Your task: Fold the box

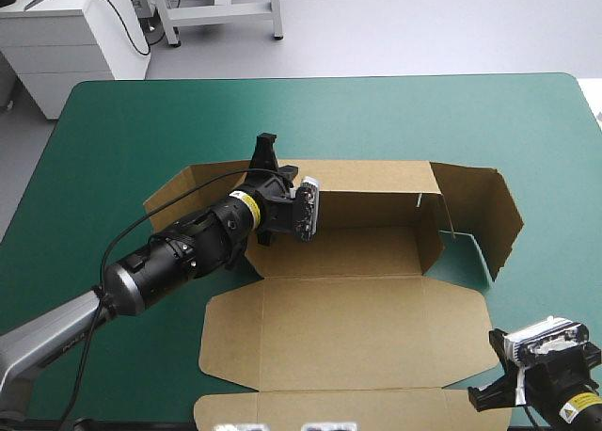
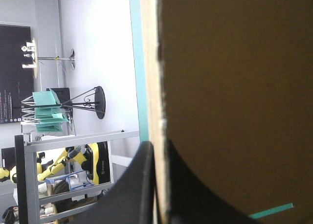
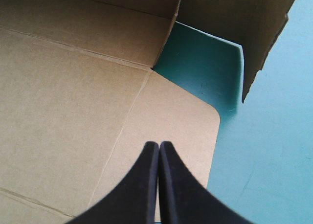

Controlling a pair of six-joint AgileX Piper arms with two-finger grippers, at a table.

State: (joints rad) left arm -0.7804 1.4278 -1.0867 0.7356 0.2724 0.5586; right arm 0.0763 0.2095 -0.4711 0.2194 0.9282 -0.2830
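Surface: a teal-green surface carries the box at its middle, half made up.
Box: the back wall and the right end flaps stand raised. The lid lies flat toward the near edge.
Left fingers: the left fingers are nearly together, pinching the back wall's top edge near its left end, one finger on each face.
Why held: probably to hold the wall upright while the left end flap, just beside them, is folded in.
Left arm: reaches in low across the box's left end, with the wrist rolled about a quarter turn and the fingers pointing toward the far edge.
Right fingers: the right fingers are pressed together and hold nothing. They hover above the lid's rounded right corner.
Right arm: sits at the near right corner of the surface, well apart from the raised flaps and seemingly waiting its turn.
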